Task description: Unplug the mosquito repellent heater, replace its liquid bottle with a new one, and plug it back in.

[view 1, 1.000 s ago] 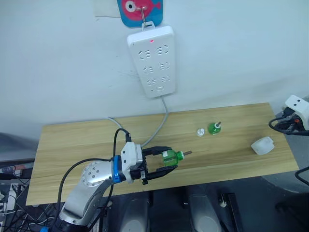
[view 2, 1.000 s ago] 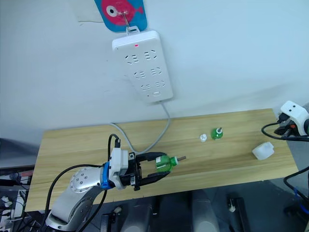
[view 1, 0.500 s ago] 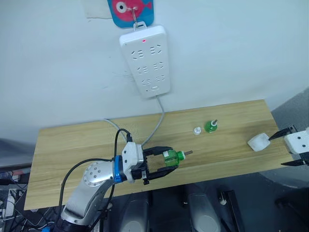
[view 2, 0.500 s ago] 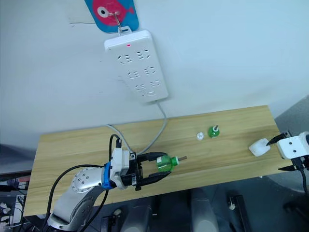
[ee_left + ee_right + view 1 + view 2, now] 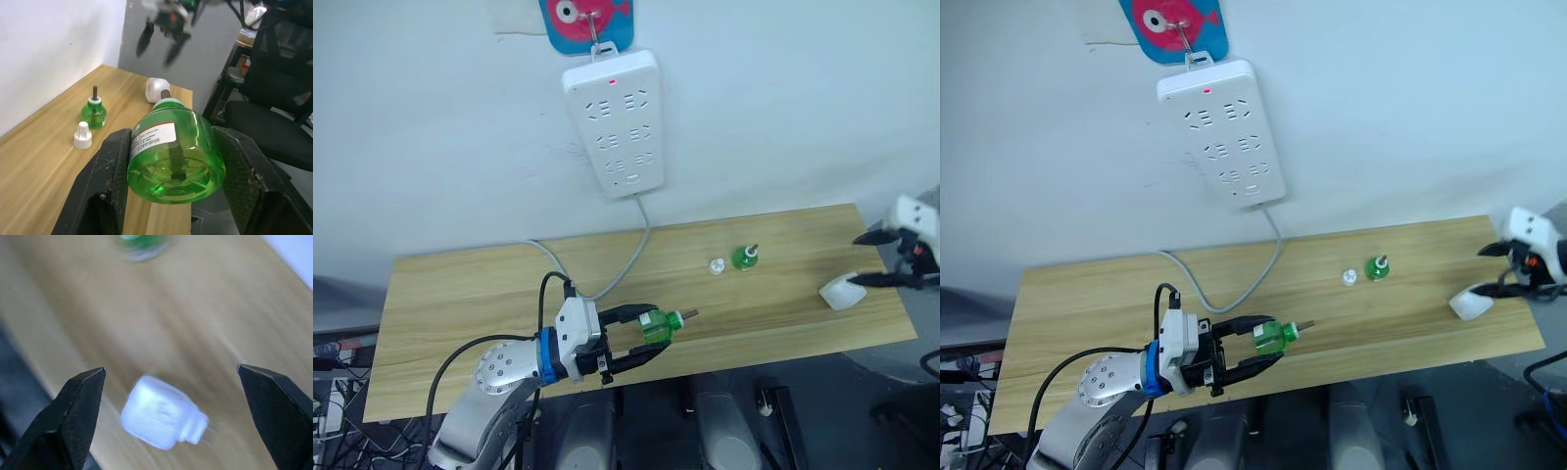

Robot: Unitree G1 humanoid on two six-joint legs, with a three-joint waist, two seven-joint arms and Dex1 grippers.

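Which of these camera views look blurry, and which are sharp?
Right wrist view: smeared by motion blur, the mosquito repellent heater and table soft. Left wrist view: the held green bottle crisp, the right gripper beyond it blurred. Left eye view: sharp except for the blurred right gripper, the power strip clear.

The table is pale wood-grain board, smooth and matt. The full liquid bottle is glossy clear green plastic with a paper label and white collar. The left gripper's 2 fingers look like rough, speckled black plastic. The mosquito repellent heater and power strip are smooth white plastic; the strip's cable is grey, matt.
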